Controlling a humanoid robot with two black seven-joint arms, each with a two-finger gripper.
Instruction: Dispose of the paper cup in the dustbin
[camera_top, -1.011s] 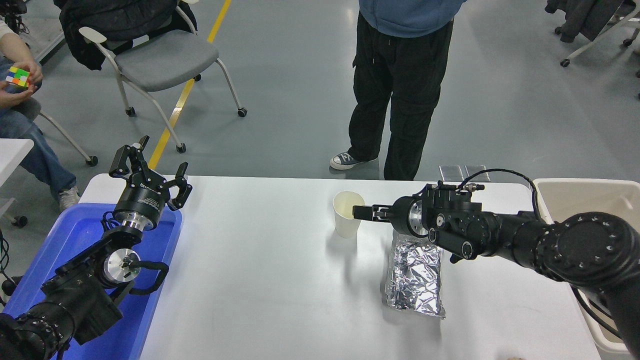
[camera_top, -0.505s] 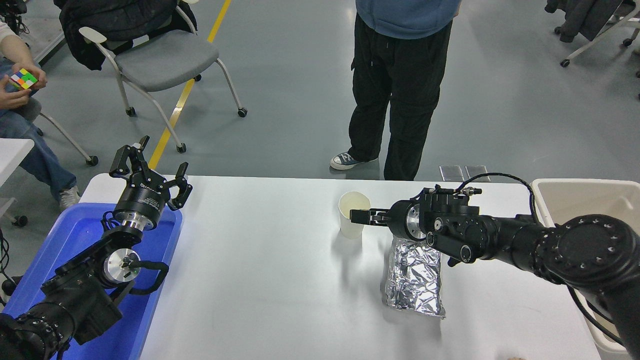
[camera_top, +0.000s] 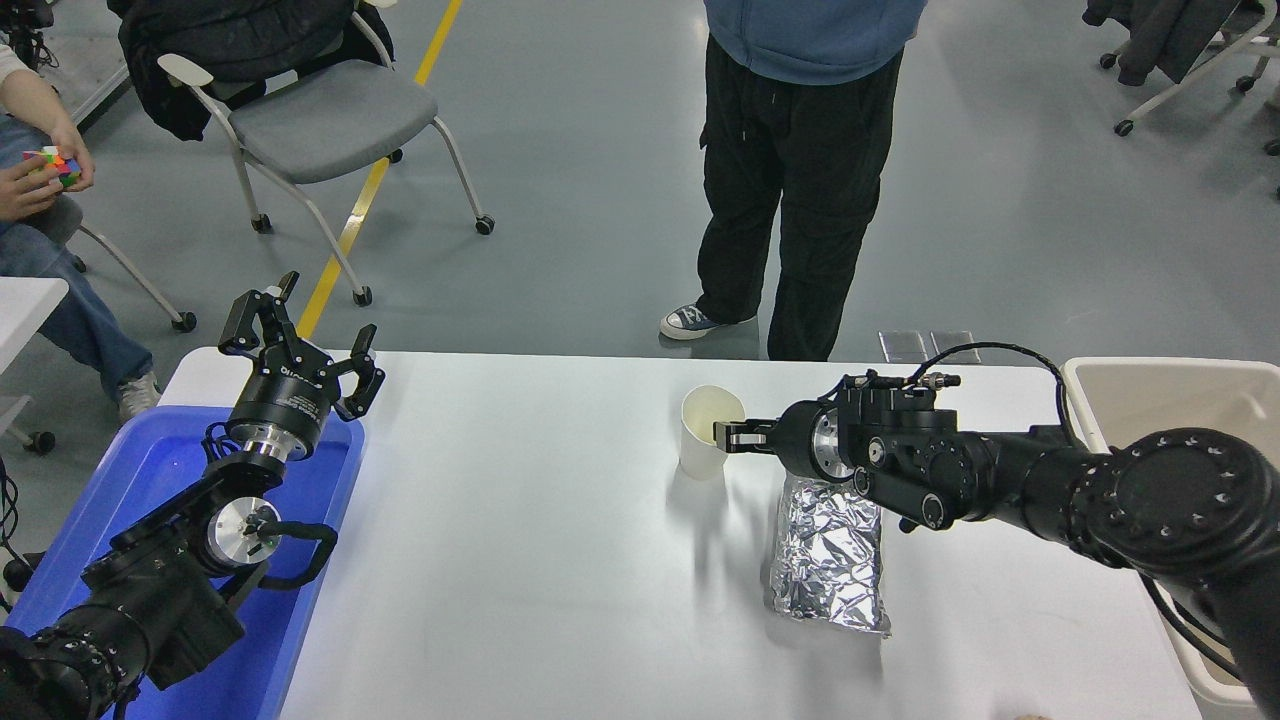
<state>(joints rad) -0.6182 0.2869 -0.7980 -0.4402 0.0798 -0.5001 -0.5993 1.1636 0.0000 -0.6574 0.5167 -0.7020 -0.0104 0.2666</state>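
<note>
The white paper cup (camera_top: 703, 440) is upright near the middle of the white table (camera_top: 520, 540), its cream inside showing. My right gripper (camera_top: 728, 434) reaches in from the right and is shut on the cup's right wall just below the rim. The cup leans slightly; I cannot tell whether its base touches the table. The beige dustbin (camera_top: 1170, 395) stands at the table's right edge, partly hidden behind my right arm. My left gripper (camera_top: 300, 335) is parked open at the lower left, above the blue bin.
A crinkled silver foil pouch (camera_top: 828, 555) lies on the table just below my right wrist. A bright blue bin (camera_top: 150, 470) stands at the left edge. A person stands at the far side, and another sits at the far left holding a colour cube (camera_top: 55, 163).
My right gripper and the cup have shifted a little to the right together. The seated person's hands moved the cube. My left arm has not moved.
</note>
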